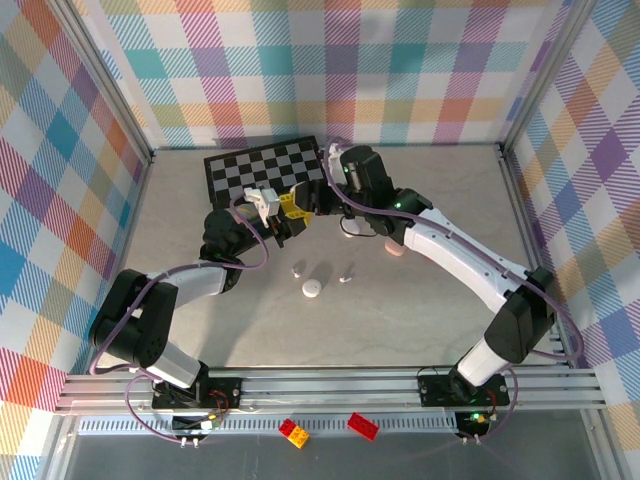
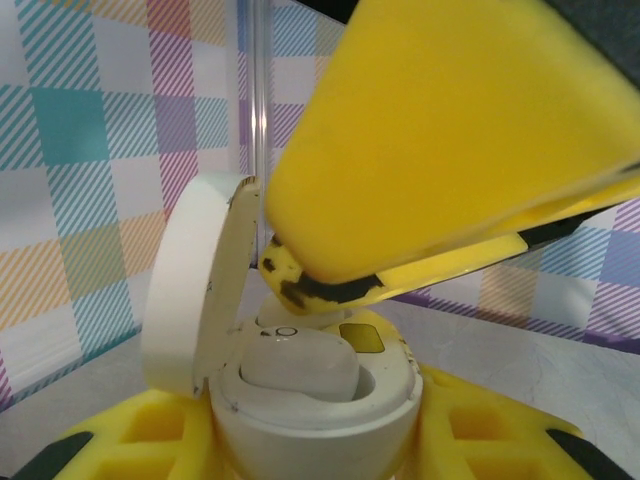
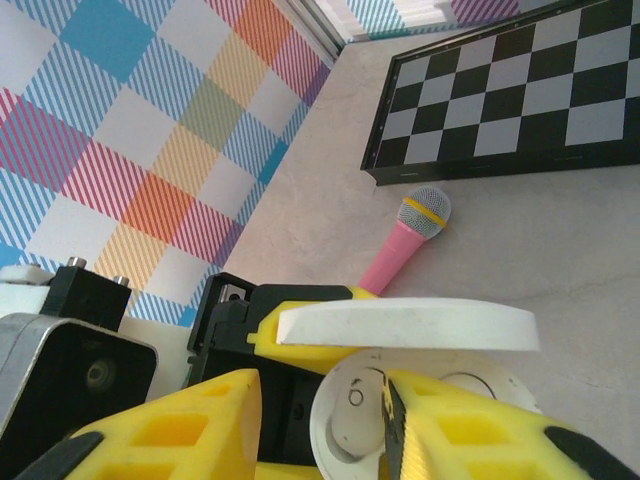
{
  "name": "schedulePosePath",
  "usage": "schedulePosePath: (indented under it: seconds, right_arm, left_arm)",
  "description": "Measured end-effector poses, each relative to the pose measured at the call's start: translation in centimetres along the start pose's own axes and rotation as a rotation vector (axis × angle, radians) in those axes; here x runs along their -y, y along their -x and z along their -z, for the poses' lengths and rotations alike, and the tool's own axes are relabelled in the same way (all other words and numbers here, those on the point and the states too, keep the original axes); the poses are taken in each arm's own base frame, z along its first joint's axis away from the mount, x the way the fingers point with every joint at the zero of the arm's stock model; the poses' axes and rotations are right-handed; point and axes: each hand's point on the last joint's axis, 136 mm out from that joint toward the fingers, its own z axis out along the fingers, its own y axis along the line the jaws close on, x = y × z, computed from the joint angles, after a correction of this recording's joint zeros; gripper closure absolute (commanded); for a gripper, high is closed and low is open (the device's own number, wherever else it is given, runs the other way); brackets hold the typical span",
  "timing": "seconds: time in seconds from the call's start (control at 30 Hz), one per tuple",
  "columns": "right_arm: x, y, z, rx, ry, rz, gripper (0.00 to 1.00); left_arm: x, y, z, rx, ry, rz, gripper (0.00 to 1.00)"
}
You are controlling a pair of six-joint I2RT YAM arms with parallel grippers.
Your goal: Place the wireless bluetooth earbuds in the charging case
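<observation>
l end effector [image 2: 315, 435] clenched on open white charging case [image 2: 300, 425], lid [image 2: 195, 290] at 9 o'clock. one earbud [image 2: 300, 365] sits in its well. r end effector [image 3: 320, 430] released, jaws apart, just above case at 12 o'clock. two loose earbuds [image 1: 297, 268] on counter [image 1: 430, 320], 6 o'clock of case.
</observation>
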Motion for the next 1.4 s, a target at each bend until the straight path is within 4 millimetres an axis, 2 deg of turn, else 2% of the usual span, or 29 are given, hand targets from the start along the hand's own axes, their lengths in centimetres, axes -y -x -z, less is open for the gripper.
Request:
schedulePosePath:
  seconds: [0.2, 0.33, 0.5, 0.73, 0.9, 1.07, 1.13, 1.23, 1.3, 1.4]
  right_arm:
    - [-0.2, -0.3, 1.3, 0.009, 0.02, 0.047, 0.58]
    - [-0.3, -0.7, 2.8, 0.026, 0.022, 0.078, 0.59]
    - [-0.3, 0.7, 4.0, 0.065, -0.022, 0.103, 0.59]
    - [0.4, 3.6, 3.2, 0.077, -0.135, 0.117, 0.61]
    - [2.5, 2.8, 1.8, 0.018, -0.227, 0.117, 0.61]
    - [4.1, 1.5, 1.7, -0.029, -0.297, 0.12, 0.63]
    - [4.6, 1.0, 1.9, -0.036, -0.311, 0.117, 0.59]
    - [5.6, 0.1, 2.6, -0.038, -0.32, 0.097, 0.47]
    - [5.8, -0.1, 3.5, -0.031, -0.289, 0.057, 0.39]
    - [6.3, -0.4, 5.1, -0.018, -0.208, -0.031, 0.33]
  left_arm:
    - [0.1, 0.4, 0.0, 0.011, -0.002, -0.018, 0.71]
    - [0.1, 0.4, 0.0, 0.013, -0.002, -0.046, 0.71]
    - [0.2, 0.3, 0.0, 0.003, -0.004, -0.087, 0.71]
    - [2.2, -0.3, -0.3, -0.024, -0.042, -0.138, 0.7]
    - [2.5, -0.5, -0.3, -0.034, -0.042, -0.146, 0.7]
    - [2.1, -0.7, -0.2, -0.039, -0.016, -0.129, 0.7]
    - [2.0, -0.4, -0.2, -0.029, -0.009, -0.12, 0.7]
    - [2.1, -0.1, -0.2, -0.011, -0.01, -0.105, 0.7]
    - [2.1, -0.1, -0.4, -0.002, -0.01, -0.09, 0.7]
    - [2.0, 0.1, -0.4, 0.009, -0.007, -0.074, 0.7]
